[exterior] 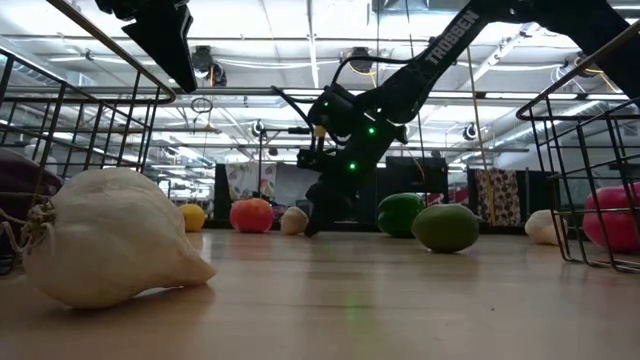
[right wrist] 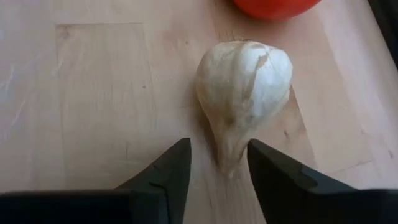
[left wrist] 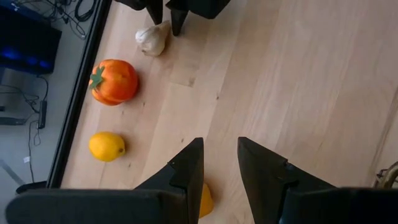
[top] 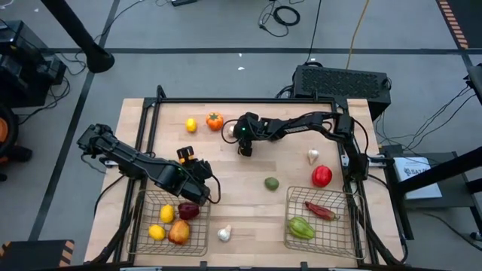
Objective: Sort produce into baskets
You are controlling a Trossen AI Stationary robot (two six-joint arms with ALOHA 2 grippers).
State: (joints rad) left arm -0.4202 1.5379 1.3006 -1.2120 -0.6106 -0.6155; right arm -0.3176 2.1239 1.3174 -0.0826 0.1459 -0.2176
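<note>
The right tool (right wrist: 217,163), fingers narrowly spread, straddles the tapered stem of a garlic bulb (right wrist: 244,84) lying on the bench (right wrist: 93,93); its long axis runs straight ahead of the tool, bulb end farthest.

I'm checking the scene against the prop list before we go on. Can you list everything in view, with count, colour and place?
Baskets: 2, dark wire; left one and right one on the table's near edge.
Left basket contents: yellow lemons, a dark red piece, an orange-red fruit.
Right basket contents: green pepper, red chili.
Garlic: 3, white; one at the right gripper, one far right, one between the baskets.
Lemon: 1, yellow, far side.
Tomato-like piece: 1, orange, beside that lemon.
Green fruit: 1, centre.
Apple: 1, red, above right basket.
Left gripper: over bare table beyond left basket, empty, slightly open.
Right gripper: around the garlic's stem.
</note>
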